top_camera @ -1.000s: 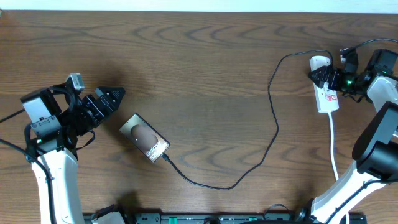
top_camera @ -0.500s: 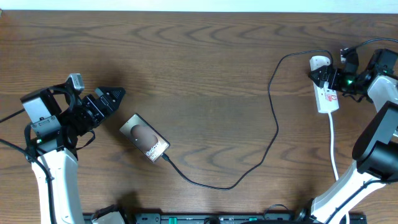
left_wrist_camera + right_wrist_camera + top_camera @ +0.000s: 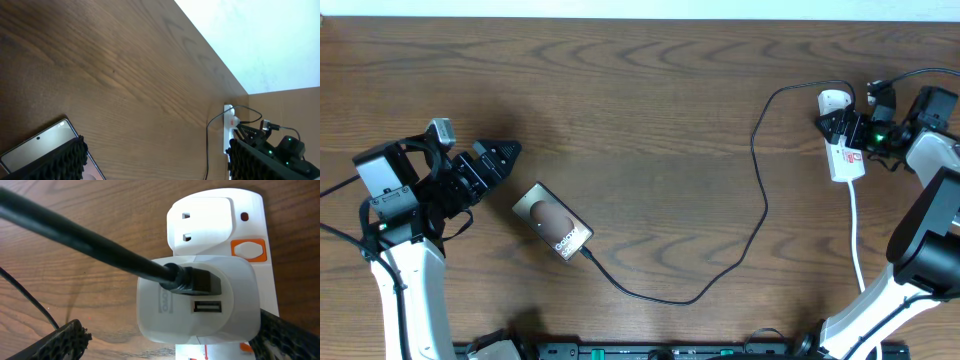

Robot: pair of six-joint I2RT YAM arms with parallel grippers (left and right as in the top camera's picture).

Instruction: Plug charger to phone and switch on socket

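The phone lies tilted at centre left; its corner shows in the left wrist view. The charger cable runs from the phone's lower right end, where its tip meets the phone, in a loop up to a white adapter seated in the socket. The socket's orange switch sits beside an empty outlet. My right gripper is open, its fingers on either side of the adapter. My left gripper is open and empty, just up-left of the phone.
The socket's white cord runs down toward the right arm's base. The table's far edge meets a white wall. A second orange switch peeks out beside my right finger.
The right arm has shifted very slightly at the socket. The left arm, phone and cable have not moved.
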